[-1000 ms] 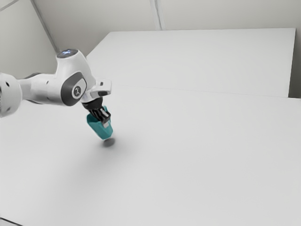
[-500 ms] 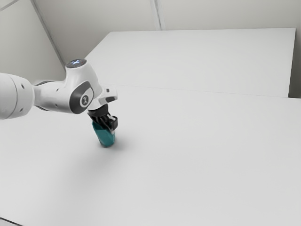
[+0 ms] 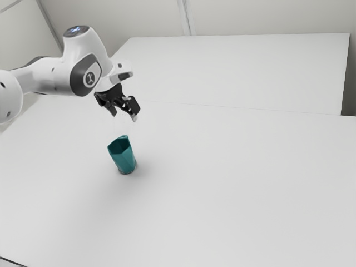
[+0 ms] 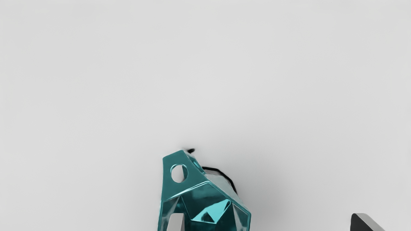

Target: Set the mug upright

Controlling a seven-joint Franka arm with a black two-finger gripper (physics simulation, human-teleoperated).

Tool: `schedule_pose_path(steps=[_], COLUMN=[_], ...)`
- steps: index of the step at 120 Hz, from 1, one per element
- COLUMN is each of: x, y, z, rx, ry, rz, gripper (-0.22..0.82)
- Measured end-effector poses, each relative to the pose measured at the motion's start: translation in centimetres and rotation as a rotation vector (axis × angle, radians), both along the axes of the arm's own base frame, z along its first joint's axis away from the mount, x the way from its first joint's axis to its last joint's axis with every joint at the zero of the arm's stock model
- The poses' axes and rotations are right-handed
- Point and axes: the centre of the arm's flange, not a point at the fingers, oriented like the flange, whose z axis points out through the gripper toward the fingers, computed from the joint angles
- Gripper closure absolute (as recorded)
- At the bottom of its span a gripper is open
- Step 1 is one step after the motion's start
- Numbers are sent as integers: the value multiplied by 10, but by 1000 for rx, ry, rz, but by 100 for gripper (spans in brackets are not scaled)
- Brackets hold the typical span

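My end effector (image 3: 124, 115) was open, fingers spread wide, above the teal mug (image 3: 125, 161) and apart from it. Mug stood upright on the bench (image 3: 222, 189), mouth facing up.

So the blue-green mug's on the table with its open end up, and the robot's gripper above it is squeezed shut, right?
Not quite: the gripper is open, its two fingers wide apart, as the wrist view shows. It is above the blue-green mug, which is on the table with its open end up.
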Motion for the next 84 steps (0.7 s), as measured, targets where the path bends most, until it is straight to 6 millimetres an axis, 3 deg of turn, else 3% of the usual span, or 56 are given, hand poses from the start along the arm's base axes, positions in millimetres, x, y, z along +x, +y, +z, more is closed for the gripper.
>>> schedule_pose_path(steps=[22,36,53,84], x=[37,42,34,25], y=[-1,-3,-5,-9], z=[65,104,126,133], rx=[-18,-22,-25,-27], ry=[4,11,52,109], rz=[13,11,10,1], gripper=[2,1,1,0])
